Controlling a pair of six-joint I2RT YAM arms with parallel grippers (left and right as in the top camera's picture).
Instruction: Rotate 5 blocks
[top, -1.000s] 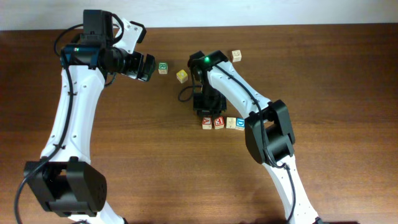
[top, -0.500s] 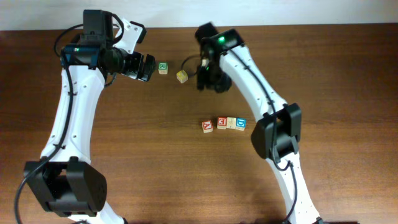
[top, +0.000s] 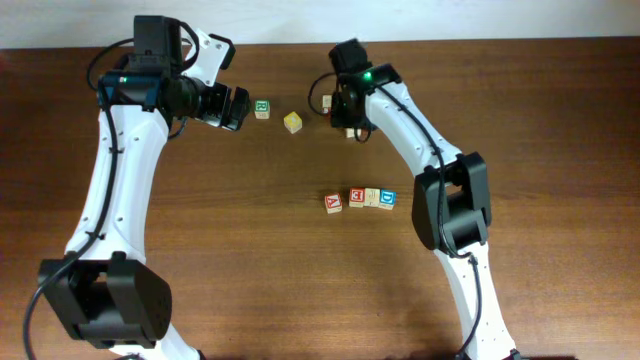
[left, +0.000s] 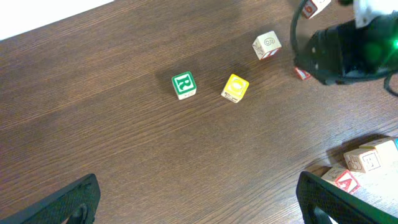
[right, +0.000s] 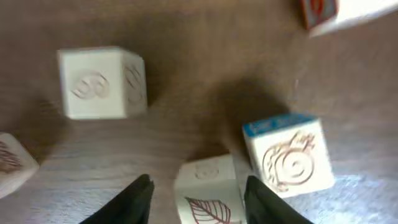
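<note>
Looking down my right gripper, jaws half-spread and not yet clamped, I see a pale wooden cube with a leaf print between them, off-centre toward one finger, near the table's far edge.

4 pale blocks, 2 red, 1 blue, 1 green, 1 yellow

A green-lettered cube sits on the brown wooden table, near the far edge, left of centre; a yellow-faced cube lies just to its right, slightly nearer, not touching, turned askew; a white strip runs beyond the far edge.
</note>
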